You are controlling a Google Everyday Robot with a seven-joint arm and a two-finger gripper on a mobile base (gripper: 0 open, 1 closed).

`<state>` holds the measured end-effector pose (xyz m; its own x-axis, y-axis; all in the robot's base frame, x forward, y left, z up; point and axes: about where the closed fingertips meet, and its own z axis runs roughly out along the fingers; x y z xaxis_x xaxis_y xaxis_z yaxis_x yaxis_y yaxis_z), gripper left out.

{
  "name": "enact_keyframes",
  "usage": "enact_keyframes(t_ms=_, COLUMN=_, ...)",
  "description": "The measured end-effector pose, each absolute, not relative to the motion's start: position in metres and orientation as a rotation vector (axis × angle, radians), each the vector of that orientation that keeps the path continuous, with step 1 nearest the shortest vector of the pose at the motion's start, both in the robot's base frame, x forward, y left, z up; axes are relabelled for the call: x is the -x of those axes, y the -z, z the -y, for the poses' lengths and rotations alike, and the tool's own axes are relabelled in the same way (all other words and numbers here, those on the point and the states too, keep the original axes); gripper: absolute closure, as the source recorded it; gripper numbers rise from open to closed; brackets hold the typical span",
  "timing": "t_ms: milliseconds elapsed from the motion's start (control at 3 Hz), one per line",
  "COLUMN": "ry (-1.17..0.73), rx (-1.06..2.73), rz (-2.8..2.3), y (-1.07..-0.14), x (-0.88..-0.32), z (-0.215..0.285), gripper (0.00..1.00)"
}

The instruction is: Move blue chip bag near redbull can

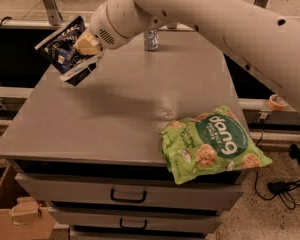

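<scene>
The blue chip bag point(65, 49) is dark navy with white lettering and hangs tilted in the air above the table's far left edge. My gripper point(87, 46) is shut on the bag's right side, at the end of the white arm that reaches in from the upper right. The redbull can point(151, 40) stands upright at the back middle of the grey table point(125, 109); its top is hidden behind my arm. The bag is to the left of the can and apart from it.
A bright green "dang" bag point(210, 143) lies at the table's front right corner, hanging over the edge. Drawers with handles sit below the tabletop. A cardboard box point(12, 214) stands on the floor at the lower left. Cables lie on the floor at the right.
</scene>
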<state>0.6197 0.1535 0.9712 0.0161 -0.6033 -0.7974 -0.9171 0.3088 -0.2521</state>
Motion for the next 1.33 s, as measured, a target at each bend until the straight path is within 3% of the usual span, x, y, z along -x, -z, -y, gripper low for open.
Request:
enact_keyframes(t_ms=667, ry=-0.158, rx=1.258, rz=-1.767, y=-0.998, x=-0.630, z=-0.023, gripper=1.00)
enact_keyframes(t_ms=1000, ry=-0.158, rx=1.258, rz=-1.767, y=-0.998, x=-0.630, z=-0.023, gripper=1.00)
enact_keyframes(t_ms=1333, ry=-0.085, rx=1.227, rz=-1.790, y=-1.001, x=-0.639, z=0.009, gripper=1.00)
